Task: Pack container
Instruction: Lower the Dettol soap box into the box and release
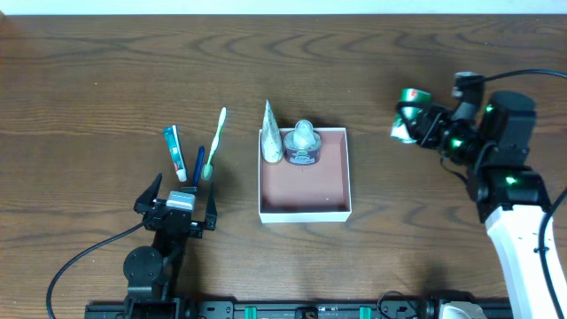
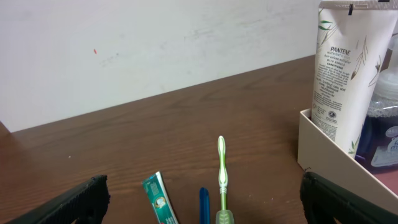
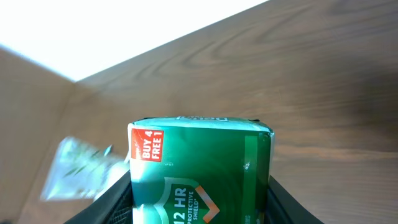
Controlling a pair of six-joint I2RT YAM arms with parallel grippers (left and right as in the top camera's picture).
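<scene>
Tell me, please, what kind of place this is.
Probably a robot test bench, not a bathroom: a dark brown wooden table, a white-and-black robot arm, and a green-white plastic toothbrush laid out near a shallow white-walled square container.

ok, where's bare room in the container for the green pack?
In the container, the near floor, from the front wall up to the Pantene tube and jar, is bare; those two crowd the far side. Bare table lies between the container's right wall and the green pack. Left of it, toothpaste and green toothbrush crowd the table.
</scene>
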